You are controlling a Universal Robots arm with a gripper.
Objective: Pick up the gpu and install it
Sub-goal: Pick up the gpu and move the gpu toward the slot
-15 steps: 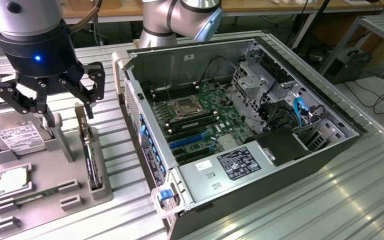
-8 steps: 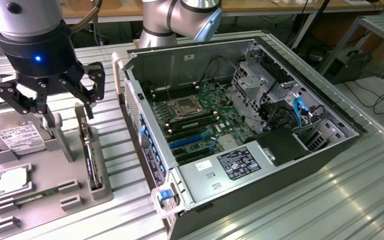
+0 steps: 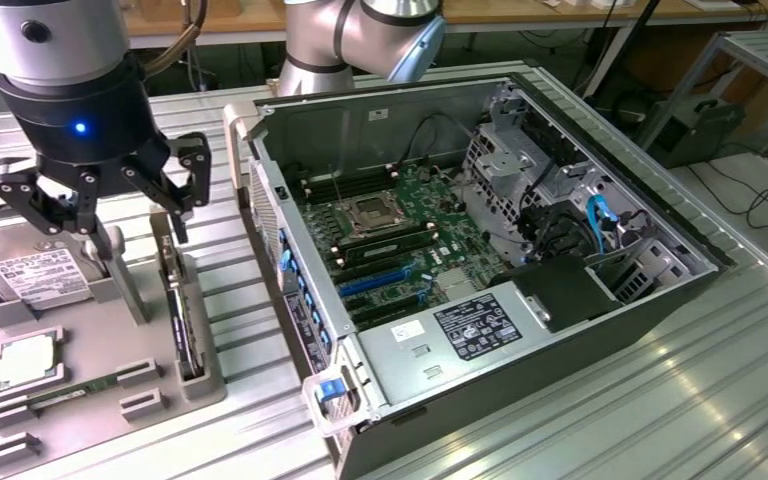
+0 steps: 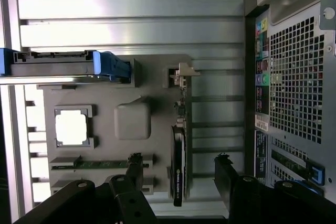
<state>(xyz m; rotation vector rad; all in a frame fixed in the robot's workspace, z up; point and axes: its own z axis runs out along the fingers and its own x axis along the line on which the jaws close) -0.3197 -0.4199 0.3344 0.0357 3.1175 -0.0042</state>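
The gpu (image 3: 181, 318) stands on edge in a slot of the grey holder tray (image 3: 97, 330), left of the open computer case (image 3: 491, 250) in the exterior view. In the wrist view the gpu (image 4: 178, 166) shows as a thin dark edge with its silver bracket (image 4: 182, 74) at one end. My gripper (image 3: 124, 225) hangs open just above the card, touching nothing. In the wrist view the gripper (image 4: 179, 174) has one finger on each side of the card, with a gap to both. The blue expansion slots (image 3: 377, 282) on the motherboard are bare.
The tray also holds a hard drive (image 3: 37, 280), a square processor (image 3: 24, 362) and a memory stick (image 3: 64, 395). A grey post (image 3: 115, 270) rises beside the gpu. The case wall (image 3: 267, 200) stands close to the tray. Ribbed metal tabletop (image 3: 704, 400) surrounds everything.
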